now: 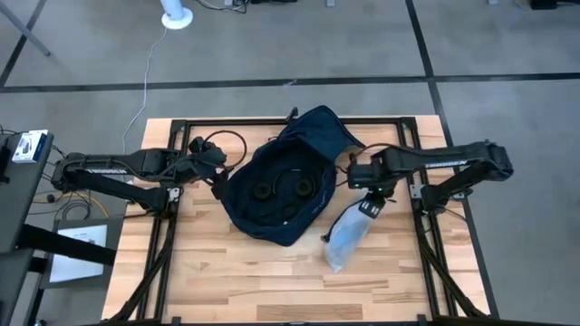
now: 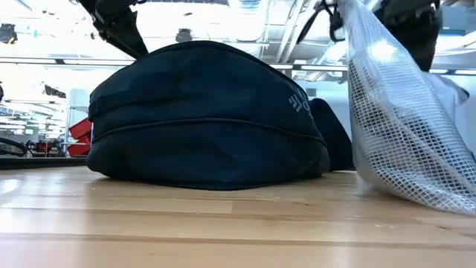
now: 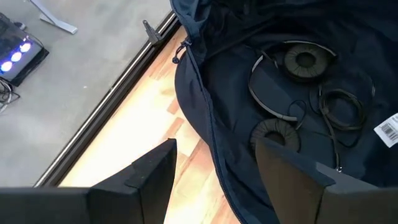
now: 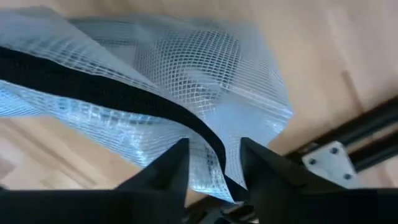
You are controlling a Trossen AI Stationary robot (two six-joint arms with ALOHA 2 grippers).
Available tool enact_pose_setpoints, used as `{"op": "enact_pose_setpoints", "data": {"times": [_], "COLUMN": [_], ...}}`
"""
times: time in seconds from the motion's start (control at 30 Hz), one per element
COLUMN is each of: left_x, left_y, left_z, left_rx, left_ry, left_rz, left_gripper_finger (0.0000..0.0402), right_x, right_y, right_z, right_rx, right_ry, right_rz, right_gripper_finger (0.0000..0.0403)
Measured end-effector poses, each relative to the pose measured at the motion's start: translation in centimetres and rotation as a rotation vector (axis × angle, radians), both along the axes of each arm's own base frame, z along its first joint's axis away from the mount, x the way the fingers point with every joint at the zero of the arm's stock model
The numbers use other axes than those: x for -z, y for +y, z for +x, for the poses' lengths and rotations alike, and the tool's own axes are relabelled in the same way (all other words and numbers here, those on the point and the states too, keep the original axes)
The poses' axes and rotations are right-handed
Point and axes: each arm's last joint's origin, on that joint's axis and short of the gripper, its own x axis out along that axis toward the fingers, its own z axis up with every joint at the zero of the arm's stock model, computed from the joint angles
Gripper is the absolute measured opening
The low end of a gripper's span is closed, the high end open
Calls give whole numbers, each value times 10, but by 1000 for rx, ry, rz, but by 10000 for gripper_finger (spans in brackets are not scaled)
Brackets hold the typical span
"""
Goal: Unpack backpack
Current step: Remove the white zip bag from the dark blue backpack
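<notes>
While the right hand [image 4: 214, 163] sits over the zipped edge of the clear mesh pouch [image 1: 349, 234], its fingers stand partly apart with the black zip band running between them, and you cannot tell from these views whether they are gripping that edge or letting it go. Judged from how things lie, the step is setting the pouch down on the desk [image 1: 227, 281] just beside the backpack [image 1: 285, 186]. The pouch's far end already rests on the wood, so lower the held end until the whole pouch lies flat, open fully, and lift straight up so the fingers do not snag the zip or drag the pouch back toward the bag. Keep it clear of the backpack's mouth. The left hand [image 3: 214, 177] is partly open and holds nothing; it is at the bag's left rim, one finger outside over the wood and one over the lining, well placed to pin or spread the opening. The backpack lies at mid-desk, its mouth turned up. Inside it you can see a pair of headphones [image 3: 292, 87] with a coiled cable [image 3: 342, 109], likely the next things to come out. As for markings, a small white barcode tag [image 3: 388, 129] shows in the lining, too small to read, and a pale diamond logo [image 2: 299, 103] sits on the bag's outer shell, with no legible word.
</notes>
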Motion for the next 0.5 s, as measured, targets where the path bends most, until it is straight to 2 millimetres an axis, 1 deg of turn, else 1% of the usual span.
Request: {"op": "enact_pose_setpoints", "data": {"times": [0.1,0.17,0.27,0.33,0.43,0.5], "left_x": [0,0,1,1,2,2], "left_y": [0,-1,0,-1,-1,-1], "left_z": [0,0,0,-1,-1,-1], "left_rx": [5,-2,-26,-31,-23,-23], "left_ry": [-2,-6,-20,-21,-24,-25], "left_rz": [-13,-24,-42,-55,-84,-87], "left_gripper_finger": [207,207,207,207,208,208], "right_x": [-5,-14,-35,-52,-78,-90], "right_y": [-3,-5,-7,-9,-15,-19], "right_z": [8,10,12,12,15,20], "right_rx": [-29,-48,-45,-38,-22,-41], "right_ry": [-3,-8,-56,-105,-225,-330], "right_rz": [3,6,6,5,-3,-16], "right_gripper_finger": [182,202,225,233,239,240]}}
